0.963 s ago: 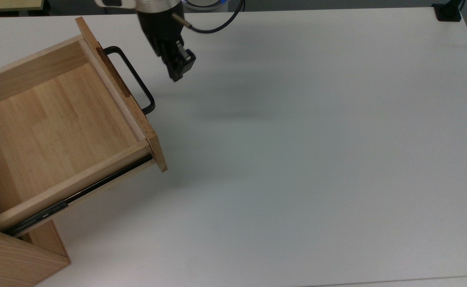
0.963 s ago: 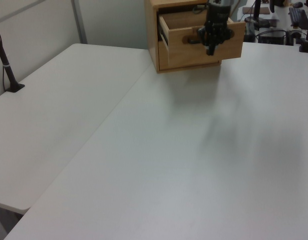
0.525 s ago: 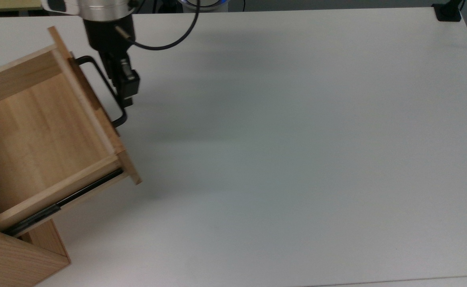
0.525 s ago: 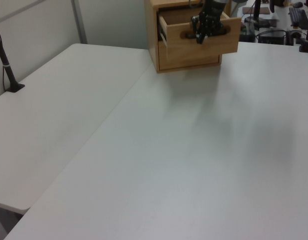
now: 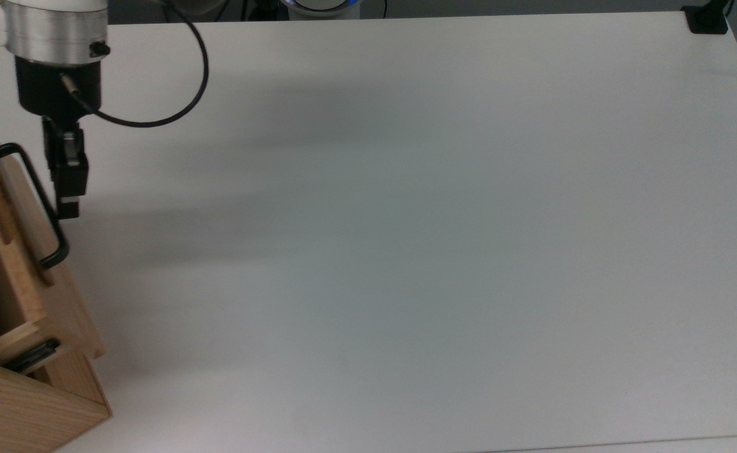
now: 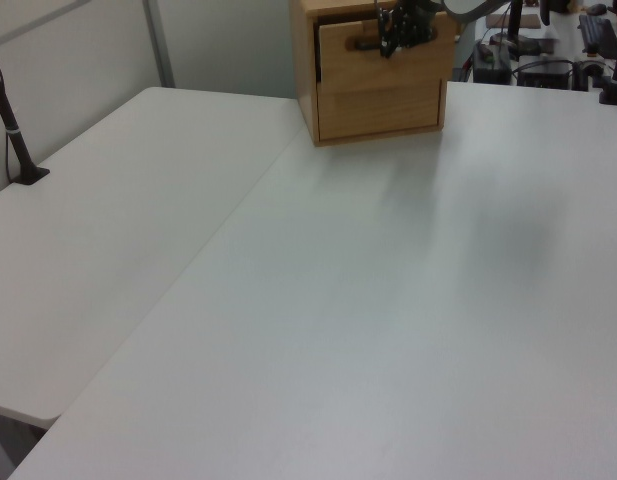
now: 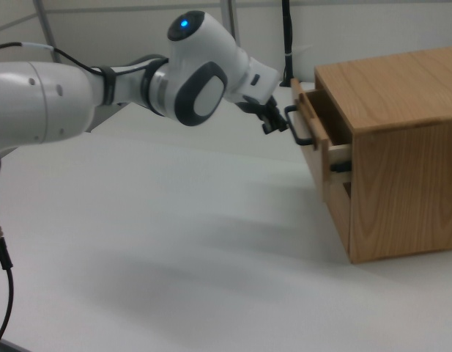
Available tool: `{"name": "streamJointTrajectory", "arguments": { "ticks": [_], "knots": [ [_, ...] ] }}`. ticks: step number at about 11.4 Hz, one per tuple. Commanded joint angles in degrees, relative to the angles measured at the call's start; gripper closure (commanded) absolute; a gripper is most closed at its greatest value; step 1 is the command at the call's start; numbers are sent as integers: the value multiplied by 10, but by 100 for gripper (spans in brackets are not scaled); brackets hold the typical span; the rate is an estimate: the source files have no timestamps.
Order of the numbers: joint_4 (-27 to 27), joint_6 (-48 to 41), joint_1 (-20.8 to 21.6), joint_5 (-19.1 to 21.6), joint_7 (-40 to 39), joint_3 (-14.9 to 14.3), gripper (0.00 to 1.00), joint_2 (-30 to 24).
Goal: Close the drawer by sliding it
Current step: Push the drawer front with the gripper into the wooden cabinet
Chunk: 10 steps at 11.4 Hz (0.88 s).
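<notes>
Drawer (image 7: 319, 139) sits in the upper slot of the cabinet (image 7: 401, 147), at the far left edge of the table (image 5: 406, 251) in the top view; nearly shut, a short length sticking out, a bit of black side rail (image 5: 32, 357) exposed. Contents not visible through the narrow gap. Drawer is light wood with a flat front panel and a black bar handle (image 5: 35, 201) standing off the face. Front faces the open table, toward the top view's right; handle's long axis runs along the panel, slanted in the right view. Gripper (image 5: 68, 204) is just beside the handle bar, fingers pressed close together, nothing between them; contact with the bar cannot be judged.
</notes>
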Motion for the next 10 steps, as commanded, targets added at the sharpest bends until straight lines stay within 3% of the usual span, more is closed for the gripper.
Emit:
{"name": "streamJointTrajectory", "arguments": {
  "ticks": [1, 10],
  "knots": [
    [38, 51, -15, -9, -25, -4, 90, 34],
    [39, 107, -43, -8, -69, -6, 88, 47]
  ]
}}
